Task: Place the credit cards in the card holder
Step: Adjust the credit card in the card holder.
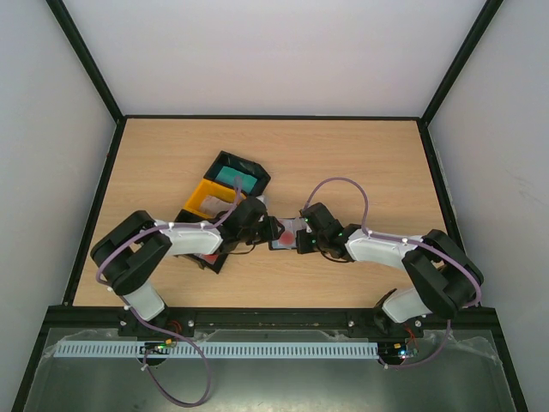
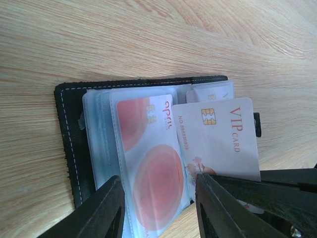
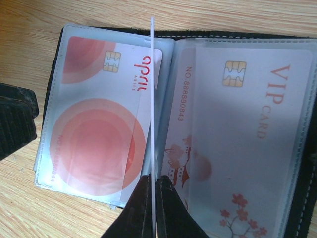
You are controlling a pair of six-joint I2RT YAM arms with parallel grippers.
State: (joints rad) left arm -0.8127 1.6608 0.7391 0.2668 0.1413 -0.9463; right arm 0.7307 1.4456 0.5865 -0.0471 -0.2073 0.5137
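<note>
One wooden table (image 1: pixel 360 154), white walls (image 1: pixel 257 51) — left pincer (image 2: pixel 158 181) parted, right pincer (image 3: pixel 155 181) clamping card (image 2: pixel 223 144)

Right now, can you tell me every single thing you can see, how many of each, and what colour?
card holder: one, black, lying open mid-table.
red-and-white card: one, in a clear sleeve.
sleeved VIP card: one, white-pink, in the facing sleeve.
loose VIP card: one, white-pink, pinched in the right tool.
teal cards: a stack, in one black tray.
black trays: two, one beyond the left arm, one partly under it.
yellow tray: one, between the black trays.
table: one, light wood.
left tool: black, jaws apart over the red-and-white card.
right tool: black, shut on the loose VIP card.
</note>
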